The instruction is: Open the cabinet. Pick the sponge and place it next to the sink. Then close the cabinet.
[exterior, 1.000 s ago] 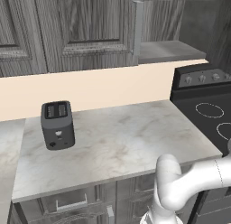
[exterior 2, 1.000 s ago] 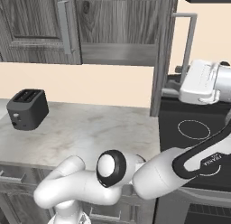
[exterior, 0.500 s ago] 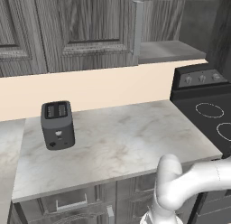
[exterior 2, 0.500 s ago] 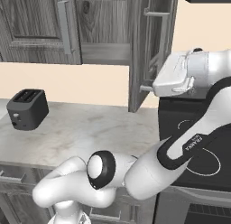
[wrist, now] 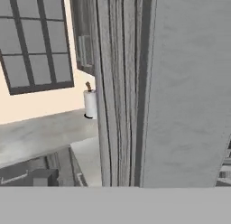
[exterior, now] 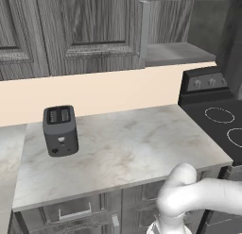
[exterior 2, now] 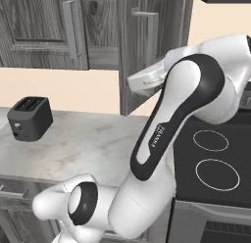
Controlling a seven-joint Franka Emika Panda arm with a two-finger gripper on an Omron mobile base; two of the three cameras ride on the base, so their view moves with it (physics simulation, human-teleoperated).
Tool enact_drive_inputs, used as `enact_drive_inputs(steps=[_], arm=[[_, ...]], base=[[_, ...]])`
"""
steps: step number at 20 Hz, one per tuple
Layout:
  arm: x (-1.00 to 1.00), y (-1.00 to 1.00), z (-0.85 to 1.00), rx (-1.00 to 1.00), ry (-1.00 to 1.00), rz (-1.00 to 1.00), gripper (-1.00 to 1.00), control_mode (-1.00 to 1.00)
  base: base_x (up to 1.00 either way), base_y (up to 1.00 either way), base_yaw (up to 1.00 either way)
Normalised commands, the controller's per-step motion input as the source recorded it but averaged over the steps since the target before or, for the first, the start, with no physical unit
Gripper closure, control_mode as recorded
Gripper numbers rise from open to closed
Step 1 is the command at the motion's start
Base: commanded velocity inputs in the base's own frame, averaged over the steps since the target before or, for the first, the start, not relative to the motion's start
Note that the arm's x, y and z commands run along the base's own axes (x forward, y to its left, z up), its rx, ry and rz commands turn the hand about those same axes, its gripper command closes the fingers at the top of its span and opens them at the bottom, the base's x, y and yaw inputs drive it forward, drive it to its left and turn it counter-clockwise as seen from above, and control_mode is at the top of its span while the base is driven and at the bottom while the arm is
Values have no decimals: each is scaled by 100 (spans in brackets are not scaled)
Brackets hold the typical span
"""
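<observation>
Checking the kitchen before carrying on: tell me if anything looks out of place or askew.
The cabinet's right door stands swung open over the counter. The toaster sits upright; nothing looks spilled or damaged.

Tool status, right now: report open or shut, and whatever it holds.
Tool: open, holding nothing; it sits in front of the swung-out cabinet door, beside the arm.
</observation>
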Motion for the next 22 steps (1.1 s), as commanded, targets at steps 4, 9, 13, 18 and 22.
enact_drive_inputs(steps=[4,9,13,18,22], arm=[[0,100,-42,38,-1,-41,-100,-100],[5,96,-6,36,-8,-41,-100,-100],[21,74,0,28,-15,-39,-100,-100],[20,36,7,10,-7,-33,-100,-100],[48,11,4,0,0,-22,-100,-100]], base=[[0,0,0],[0,0,0],[0,0,0],[0,0,0],[0,0,0]])
